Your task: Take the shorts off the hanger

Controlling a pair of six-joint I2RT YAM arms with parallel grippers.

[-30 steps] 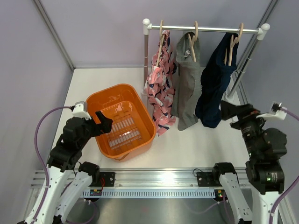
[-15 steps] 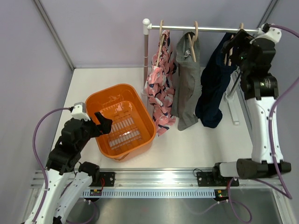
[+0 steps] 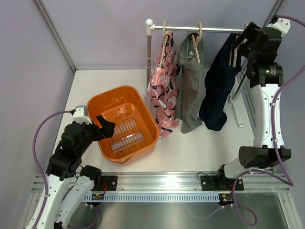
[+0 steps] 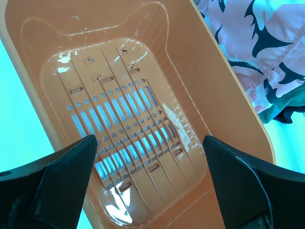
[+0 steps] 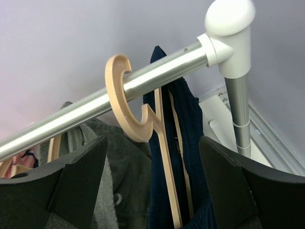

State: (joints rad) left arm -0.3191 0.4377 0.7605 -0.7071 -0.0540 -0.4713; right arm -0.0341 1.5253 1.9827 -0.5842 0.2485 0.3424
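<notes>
Three shorts hang on wooden hangers from a silver rail (image 3: 209, 29): pink patterned (image 3: 163, 93), grey (image 3: 191, 86), dark navy (image 3: 218, 86). My right gripper (image 3: 242, 42) is raised to the rail's right end, open, its fingers (image 5: 76, 186) either side of the navy shorts (image 5: 190, 143) and their wooden hanger (image 5: 138, 124), not touching. My left gripper (image 3: 106, 128) is open and empty above the orange basket (image 3: 114, 98); the left wrist view shows the basket's slotted floor (image 4: 119, 119) and the pink shorts (image 4: 257, 52) beyond its rim.
The rack's white end post (image 5: 233, 43) stands just right of my right gripper, with its base foot (image 3: 237, 112) on the table. The enclosure's grey walls close in behind the rail. The basket has nothing in it.
My right arm moved from the table's right side back to the rail's right end, rising a little. The left arm barely moved.
</notes>
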